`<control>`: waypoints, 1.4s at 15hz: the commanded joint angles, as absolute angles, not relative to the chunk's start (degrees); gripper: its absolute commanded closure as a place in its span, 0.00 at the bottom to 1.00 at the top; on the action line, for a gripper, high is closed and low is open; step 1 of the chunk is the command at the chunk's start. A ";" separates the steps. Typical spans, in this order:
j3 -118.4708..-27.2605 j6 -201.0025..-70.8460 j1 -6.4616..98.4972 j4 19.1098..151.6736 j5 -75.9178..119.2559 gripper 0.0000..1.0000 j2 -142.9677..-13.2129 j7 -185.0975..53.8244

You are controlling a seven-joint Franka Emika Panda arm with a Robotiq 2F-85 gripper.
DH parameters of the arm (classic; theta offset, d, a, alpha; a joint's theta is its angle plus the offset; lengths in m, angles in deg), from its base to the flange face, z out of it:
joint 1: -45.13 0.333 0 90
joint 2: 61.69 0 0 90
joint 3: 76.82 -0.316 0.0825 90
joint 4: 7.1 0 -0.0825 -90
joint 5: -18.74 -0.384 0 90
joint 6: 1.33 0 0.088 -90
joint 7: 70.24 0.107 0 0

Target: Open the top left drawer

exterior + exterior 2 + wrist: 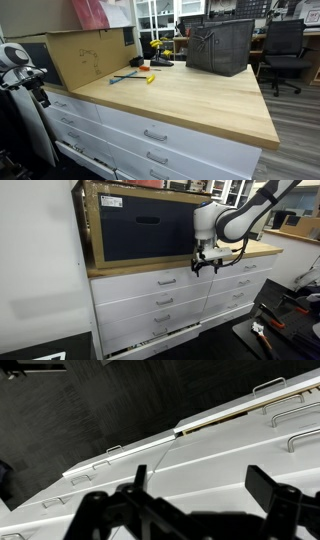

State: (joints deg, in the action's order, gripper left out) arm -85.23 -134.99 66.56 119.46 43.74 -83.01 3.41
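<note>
— At the seam between the two drawer columns, your gripper [206,266] hangs fingers-down just below the countertop [255,250]. Its jaws are spread, with nothing between them. The wrist view shows the same wide gap.

— And where is the top left drawer from there?

— The top left drawer [150,281] sits just beside you, toward the white wall [40,270], directly under the countertop. Its front looks flush with its neighbours, so I judge it shut and nothing of the task done. You have yet to reach its pull [166,281], close on it and draw it out.

— How much room do I have?

— The countertop lip overhangs just above your fingers, so stay under it. The cardboard box [140,225] rests on top, clear of the drawer fronts. Out in front of the cabinet the space looks open. A bottom drawer [150,340] in that column seems slightly ajar, well below your path.
</note>
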 commanded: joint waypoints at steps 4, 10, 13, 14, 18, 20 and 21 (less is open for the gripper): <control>-83.73 -141.25 70.29 114.56 42.88 0.00 -87.84 11.17; -82.32 -142.20 73.08 110.35 42.30 0.00 -91.89 16.59; -81.23 -142.43 73.89 108.12 42.37 0.00 -93.77 18.03; -81.00 -142.66 73.96 107.49 42.20 0.00 -94.46 17.99; -79.76 -143.65 75.14 105.26 42.59 0.00 -96.67 19.39; -79.17 -144.17 76.05 104.19 42.73 0.00 -97.80 20.48; -78.94 -144.28 76.57 103.71 42.76 0.00 -98.33 20.82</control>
State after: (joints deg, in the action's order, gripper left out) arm -80.40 -142.85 74.39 105.86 42.79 -96.42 18.10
